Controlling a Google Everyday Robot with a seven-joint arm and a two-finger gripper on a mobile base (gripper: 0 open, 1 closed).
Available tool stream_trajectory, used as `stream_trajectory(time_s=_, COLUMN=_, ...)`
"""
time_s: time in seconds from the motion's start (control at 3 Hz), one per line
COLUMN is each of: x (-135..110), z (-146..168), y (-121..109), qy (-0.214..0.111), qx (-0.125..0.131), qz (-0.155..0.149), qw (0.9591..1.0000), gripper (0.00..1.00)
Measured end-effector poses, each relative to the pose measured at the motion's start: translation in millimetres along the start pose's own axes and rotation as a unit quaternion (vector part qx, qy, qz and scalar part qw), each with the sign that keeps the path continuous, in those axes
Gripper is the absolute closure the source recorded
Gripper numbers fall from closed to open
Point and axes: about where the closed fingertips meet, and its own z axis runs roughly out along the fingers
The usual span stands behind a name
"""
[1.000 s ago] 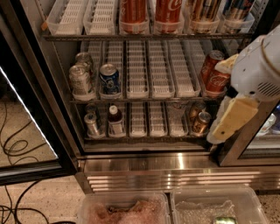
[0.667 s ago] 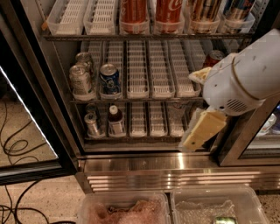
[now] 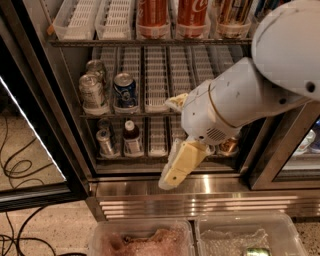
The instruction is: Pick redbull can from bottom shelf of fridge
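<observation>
The redbull can (image 3: 105,143), slim and silver, stands at the left end of the bottom shelf (image 3: 158,138) of the fridge (image 3: 200,193), beside a small white-capped bottle (image 3: 132,140). A second small can top shows just behind it. My gripper (image 3: 173,171), cream-coloured, hangs in front of the shelf's middle lanes, pointing down and left, its tip over the steel base. It is to the right of the redbull can and apart from it, holding nothing that I can see. My white arm (image 3: 240,95) hides the right half of the middle and bottom shelves.
The middle shelf holds silver cans (image 3: 92,92) and a wider blue can (image 3: 125,90). Red cola cans (image 3: 152,15) stand on the rack above. A bronze can (image 3: 229,146) peeks out under my arm. The open glass door (image 3: 30,150) stands left. Two plastic bins (image 3: 142,239) sit below.
My arm and gripper have swung left and down across the fridge front, from the right edge to the middle lanes, and now cover the right-hand cans.
</observation>
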Motion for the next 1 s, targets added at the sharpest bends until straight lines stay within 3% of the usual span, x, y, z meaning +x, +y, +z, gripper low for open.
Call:
stream_trajectory(time_s=0.33, x=-1, z=2, y=0, qy=-0.003, qx=0.004, qz=0.002, qw=1.0, gripper=0.0)
stream_trajectory(time_s=0.67, x=4, z=15, y=1, qy=-0.02, qx=0.048, qz=0.029, qw=0.9982, gripper=0.0)
stream_trajectory(time_s=1.0, x=5, z=17, y=-13, qy=-0.027, qx=0.08, qz=0.034, qw=0.9959, gripper=0.0)
